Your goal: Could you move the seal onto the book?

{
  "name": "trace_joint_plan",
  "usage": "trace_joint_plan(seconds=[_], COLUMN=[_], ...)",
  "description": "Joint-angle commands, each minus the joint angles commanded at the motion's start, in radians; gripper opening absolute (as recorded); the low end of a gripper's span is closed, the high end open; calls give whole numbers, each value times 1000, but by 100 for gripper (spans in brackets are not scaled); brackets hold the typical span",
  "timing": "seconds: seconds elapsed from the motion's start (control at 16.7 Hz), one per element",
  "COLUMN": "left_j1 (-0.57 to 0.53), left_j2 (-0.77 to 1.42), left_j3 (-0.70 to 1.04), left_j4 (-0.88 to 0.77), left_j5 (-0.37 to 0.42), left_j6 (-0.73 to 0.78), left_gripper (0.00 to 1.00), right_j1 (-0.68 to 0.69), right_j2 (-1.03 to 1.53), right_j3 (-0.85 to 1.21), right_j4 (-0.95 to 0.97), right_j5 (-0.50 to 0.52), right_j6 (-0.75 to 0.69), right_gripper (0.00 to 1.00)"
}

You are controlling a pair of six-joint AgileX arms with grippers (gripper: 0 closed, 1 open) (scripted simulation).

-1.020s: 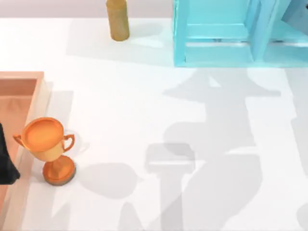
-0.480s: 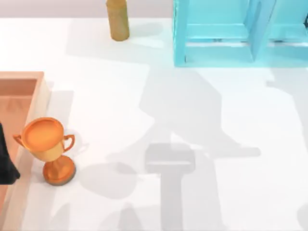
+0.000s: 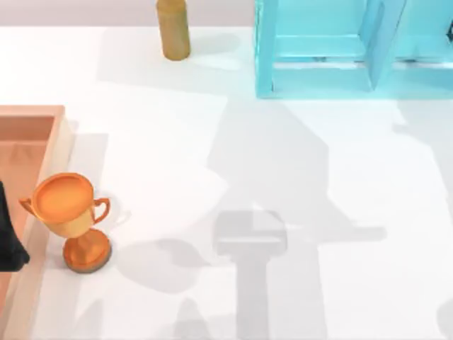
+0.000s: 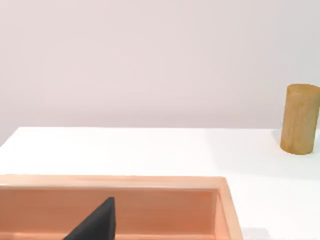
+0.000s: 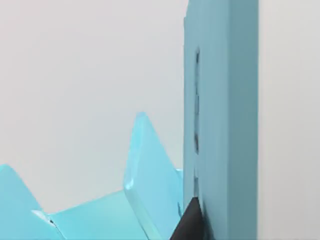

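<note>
Here, my left gripper (image 4: 97, 225) hangs over the tray (image 4: 150, 182); my right gripper (image 5: 189, 225) sits close beside the shelf (image 5: 220, 100). Jaw states: cannot tell.

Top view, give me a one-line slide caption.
White table with an orange trophy beside a wooden tray, a tan cylinder and a cyan shelf at the back.
</note>
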Motion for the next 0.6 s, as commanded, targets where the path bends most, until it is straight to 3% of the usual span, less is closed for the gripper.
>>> trace_joint_plan(seconds=[0.3, 0.6], left_j1=[0, 0], left_j2=[0, 0], left_j3=[0, 0], left_j4=[0, 0], left_j5=[0, 0], left_j6=[0, 0], left_gripper=[100, 100], right_j1=[146, 464], right_j2=[110, 328], right_j3=[41, 102], right_j4=[38, 95], right_j5=[104, 315], right_j6=[-161, -578], right_gripper=[0, 0])
